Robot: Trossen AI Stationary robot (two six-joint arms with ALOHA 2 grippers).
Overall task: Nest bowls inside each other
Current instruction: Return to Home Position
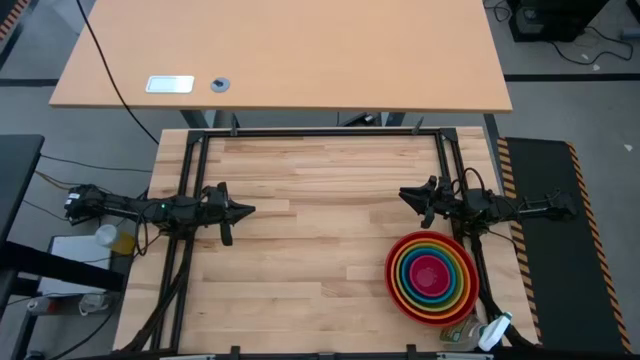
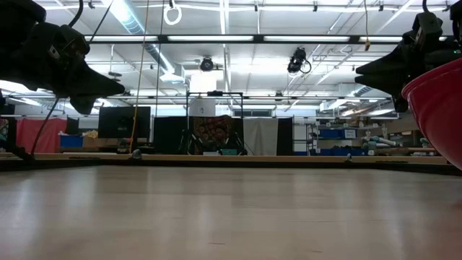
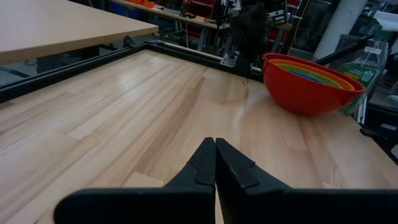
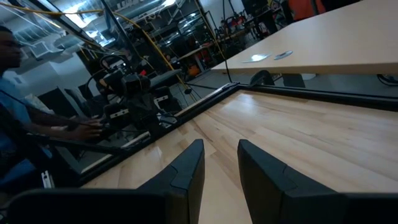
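The bowls (image 1: 431,276) stand nested in one stack on the table's near right part: red outermost, then orange, yellow, lime green, blue, and pink in the middle. The stack rests on the red bowl's base (image 3: 305,93); its red wall (image 2: 440,108) fills the low view's right edge. My left gripper (image 1: 248,210) hovers shut above the table's left side, pointing right. My right gripper (image 1: 405,195) hovers open above the right side, just beyond the stack's far edge, pointing left, with nothing between its fingers (image 4: 186,168).
A second, lighter table (image 1: 280,55) stands beyond the far edge, carrying a white card (image 1: 169,84) and a small round disc (image 1: 220,84). A green spray bottle (image 3: 367,68) stands by the near right corner in front of the stack. A person (image 4: 18,112) sits beyond the table's left side.
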